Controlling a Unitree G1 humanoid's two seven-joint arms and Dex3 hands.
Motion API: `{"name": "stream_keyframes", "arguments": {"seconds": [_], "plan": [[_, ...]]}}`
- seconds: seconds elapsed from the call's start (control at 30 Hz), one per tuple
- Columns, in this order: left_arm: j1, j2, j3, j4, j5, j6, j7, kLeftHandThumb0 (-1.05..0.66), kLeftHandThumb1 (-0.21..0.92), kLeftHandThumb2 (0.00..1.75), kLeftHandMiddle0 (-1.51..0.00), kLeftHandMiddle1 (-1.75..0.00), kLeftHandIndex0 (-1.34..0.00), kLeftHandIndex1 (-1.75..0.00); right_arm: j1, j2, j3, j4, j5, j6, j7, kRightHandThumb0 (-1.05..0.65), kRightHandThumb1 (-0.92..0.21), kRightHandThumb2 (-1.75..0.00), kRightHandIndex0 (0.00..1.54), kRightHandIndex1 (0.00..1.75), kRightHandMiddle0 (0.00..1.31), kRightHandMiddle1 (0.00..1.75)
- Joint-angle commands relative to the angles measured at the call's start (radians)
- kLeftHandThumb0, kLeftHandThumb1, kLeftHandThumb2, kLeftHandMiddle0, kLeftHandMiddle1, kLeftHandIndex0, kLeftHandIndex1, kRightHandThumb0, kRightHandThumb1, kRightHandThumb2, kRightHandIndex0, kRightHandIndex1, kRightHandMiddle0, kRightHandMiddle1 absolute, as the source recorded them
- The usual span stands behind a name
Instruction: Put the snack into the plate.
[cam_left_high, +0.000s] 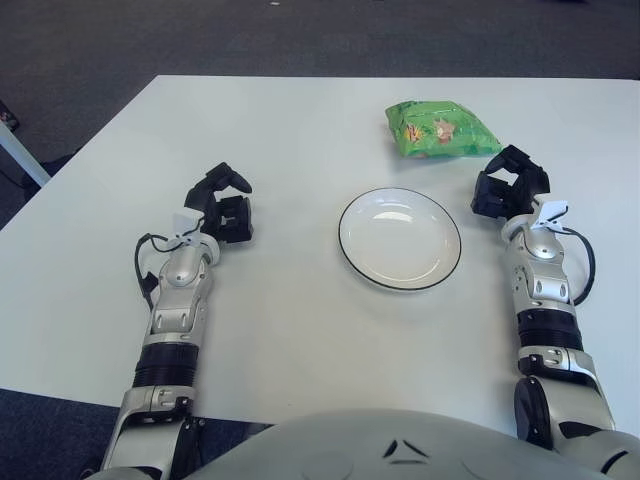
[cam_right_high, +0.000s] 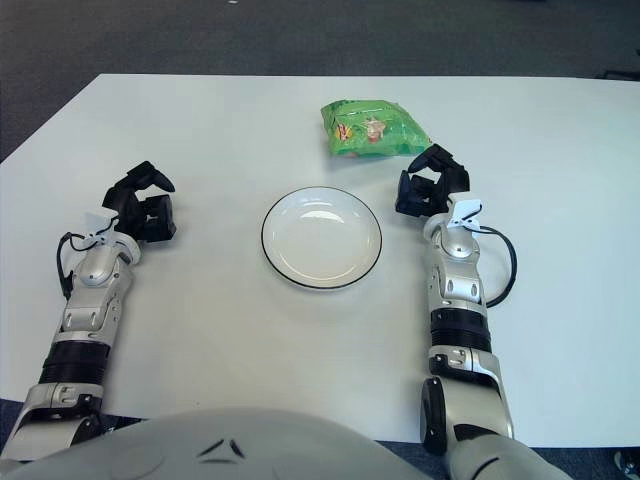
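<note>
A white worktop (cam_left_high: 300, 120) holds a round white plate (cam_left_high: 400, 238) with a thin dark rim. The plate has nothing in it and sits near the middle of the worktop.

The snack (cam_left_high: 440, 130) is a green bag. It lies flat on the worktop at about 1 o'clock from the plate, a little way off and not touching it.

The right hand (cam_left_high: 510, 188) is at about 3 o'clock from the plate, just beside its rim. The snack is near it, at about 11 o'clock from the hand. Its black fingers (cam_left_high: 521, 160) are bent in loosely and hold nothing. They do not touch the bag.

The left hand (cam_left_high: 226, 207) is at about 9 o'clock from the plate, well apart from it. Its fingers (cam_left_high: 232, 176) are also bent in loosely and hold nothing.

Both silver arms reach up from the bottom of the view, one on each side of the plate.

A dark floor (cam_left_high: 300, 35) shows beyond the far edge of the worktop.
</note>
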Motion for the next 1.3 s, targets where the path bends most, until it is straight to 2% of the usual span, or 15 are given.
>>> {"name": "stream_keyframes", "arguments": {"seconds": [0.0,0.2,0.43,0.73,1.0,1.27], "plan": [[0.116,-0.076,-0.021,0.083,0.004,0.012,0.011,-0.5,0.25,1.39,-1.29,-1.75,-0.66,-1.75,-0.017,-0.069,0.035,-0.037,-0.075,-0.013,0.026,-0.51,-0.22,-1.43,1.19,1.75,0.69,1.75],[0.115,-0.077,-0.024,0.085,0.013,0.012,0.022,-0.51,0.25,1.39,-1.29,-1.75,-0.67,-1.75,-0.027,-0.16,0.106,-0.032,-0.215,-0.062,0.045,-0.51,-0.24,-1.4,1.19,1.75,0.67,1.75],[0.118,-0.084,-0.029,0.079,0.015,0.007,0.026,-0.51,0.25,1.4,-1.3,-1.75,-0.67,-1.75,-0.132,-0.255,0.157,0.046,-0.306,-0.171,0.06,-0.49,-0.29,-1.34,1.21,1.75,0.63,1.75],[0.124,-0.086,-0.035,0.067,0.015,0.024,0.033,-0.5,0.25,1.39,-1.29,-1.75,-0.67,-1.75,-0.221,-0.325,0.197,0.136,-0.394,-0.292,0.03,-0.48,-0.32,-1.31,1.18,1.75,0.61,1.75],[0.129,-0.09,-0.041,0.055,0.013,0.033,0.034,-0.5,0.25,1.39,-1.29,-1.75,-0.66,-1.75,-0.385,-0.394,0.252,0.231,-0.507,-0.305,0.011,-0.46,-0.38,-1.23,1.12,1.75,0.56,1.75],[0.132,-0.094,-0.045,0.048,0.015,0.038,0.042,-0.5,0.26,1.39,-1.29,-1.75,-0.66,-1.75,-0.513,-0.414,0.335,0.363,-0.63,-0.325,-0.077,-0.45,-0.4,-1.21,1.13,1.75,0.55,1.75]]}}
